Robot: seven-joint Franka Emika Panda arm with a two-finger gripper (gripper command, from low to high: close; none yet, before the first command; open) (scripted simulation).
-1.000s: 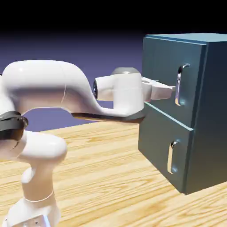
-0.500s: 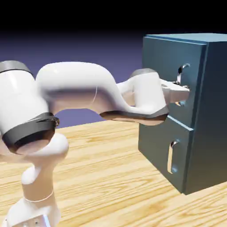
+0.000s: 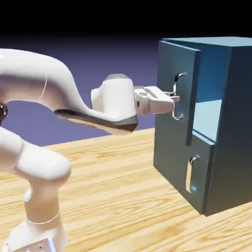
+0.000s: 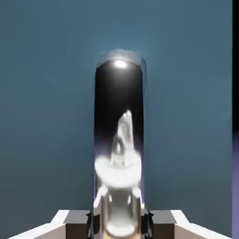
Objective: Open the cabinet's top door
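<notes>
White arm (image 3: 34, 83) rising from lower left of exterior view, base at bottom left corner. Upper link arching across upper left, cropped by left edge, then sloping down to right. Wrist (image 3: 118, 98) upright near middle of frame, slightly above center. Gripper (image 3: 175, 98) pointing right, roughly level, right of center. In hand view, fingertips (image 4: 79, 224) at bottom edge, left and right of middle, closed in on what lies between them.
</notes>
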